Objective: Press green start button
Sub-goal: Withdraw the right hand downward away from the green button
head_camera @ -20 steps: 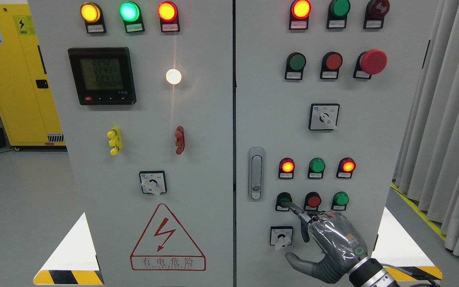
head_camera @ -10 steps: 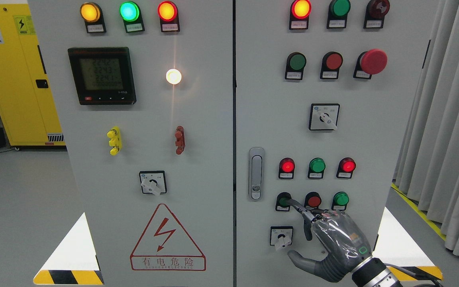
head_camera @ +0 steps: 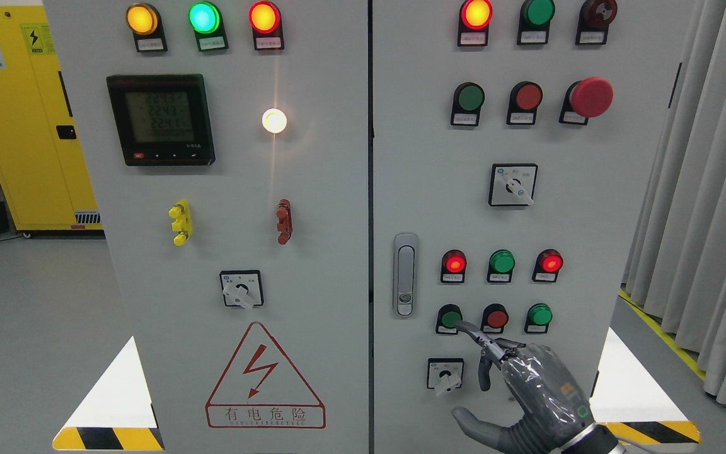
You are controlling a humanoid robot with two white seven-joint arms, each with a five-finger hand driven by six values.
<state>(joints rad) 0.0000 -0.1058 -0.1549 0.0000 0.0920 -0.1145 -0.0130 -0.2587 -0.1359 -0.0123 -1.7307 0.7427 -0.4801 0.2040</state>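
Note:
The green start button sits at the left of the lower button row on the right cabinet door. My right hand comes in from the lower right and holds nothing. Its index finger is stretched out, with the tip just below and right of the green button, at its rim. The thumb is spread out low and another finger hangs bent. The left hand is not in view.
A red button and another green button are in the same row. A rotary switch is just left of my hand, and a door handle is further left. Grey curtains hang on the right.
My right hand has drawn back to the right; the index fingertip has slid off the middle of the green button to its lower right rim. The two red lamps above are still lit.

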